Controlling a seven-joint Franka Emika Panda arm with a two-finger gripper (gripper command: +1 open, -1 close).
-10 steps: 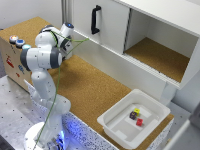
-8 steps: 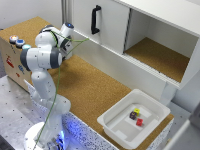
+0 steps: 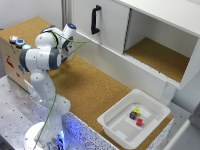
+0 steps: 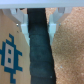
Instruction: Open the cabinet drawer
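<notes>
Exterior view: white Franka arm (image 3: 42, 75), rounded glossy links, stands at lower left of the frame on a perforated metal base. Its gripper (image 3: 75, 44) sits in the upper left-centre, close to the left end of the cabinet drawer (image 3: 117, 65); contact cannot be confirmed. Whether the fingers are apart or together cannot be told from this view.

The cabinet drawer is a long, low, flat white panel running diagonally from upper centre toward the right, under the cabinet body, with no handle visible. Above it at upper centre is the tall white door (image 3: 102, 25) with a black vertical handle (image 3: 94, 20). To the right, an open compartment (image 3: 160, 55) shows a cork-like brown floor.

The worktop (image 3: 95, 92) is the same granular brown cork texture. At lower right, a white rectangular plastic tub (image 3: 132, 117) with rounded corners holds small coloured blocks (image 3: 136, 116).

Wrist view: blurred. A dark, ribbed vertical band (image 4: 40, 50) runs down the middle between two pale finger shapes (image 4: 22, 17); speckled cork (image 4: 69, 55) to one side, a tan surface with a blue printed mark (image 4: 9, 52) on the other.
</notes>
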